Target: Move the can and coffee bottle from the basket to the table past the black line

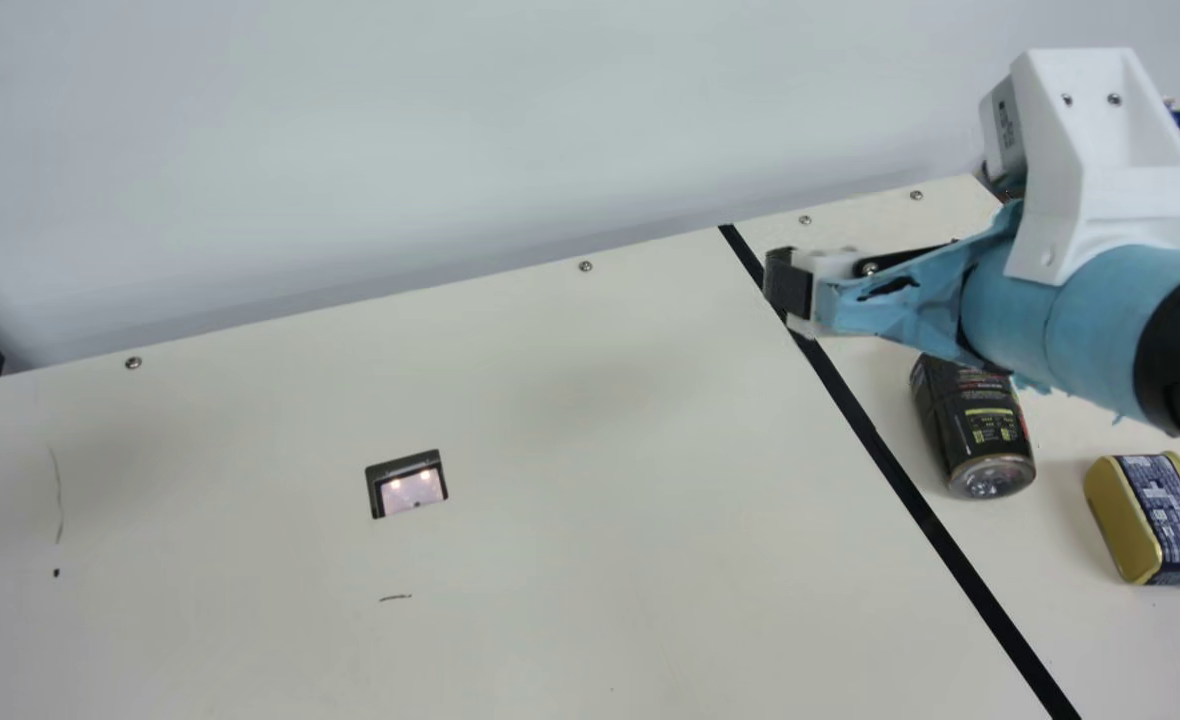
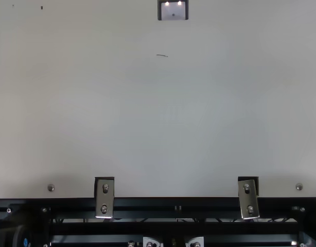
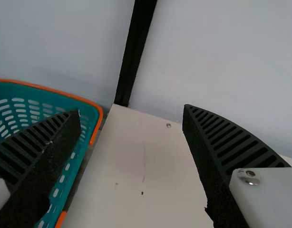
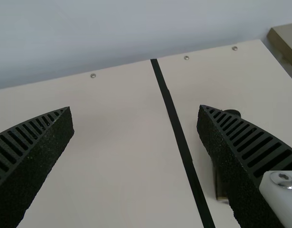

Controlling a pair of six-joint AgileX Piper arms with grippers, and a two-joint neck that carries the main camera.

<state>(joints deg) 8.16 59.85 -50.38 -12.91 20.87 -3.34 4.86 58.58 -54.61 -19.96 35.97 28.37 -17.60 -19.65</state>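
My right gripper (image 1: 788,290) hangs over the black line (image 1: 875,440) in the main view. On the table right of that line lie a dark coffee bottle (image 1: 972,425) and a gold and blue can (image 1: 1157,520), apart from each other. In the right wrist view my right gripper (image 4: 135,111) is open and empty, the bottle (image 4: 221,183) partly hidden behind one finger. My left gripper (image 3: 131,111) is open with nothing between its fingers, and a teal basket (image 3: 65,183) with an orange rim stands beside the table edge, partly covered by a finger.
A square cutout (image 1: 407,484) sits in the cream table (image 1: 590,400), with a pale wall behind the table's far edge. Metal brackets (image 2: 104,198) and a black frame line the near edge in the top view.
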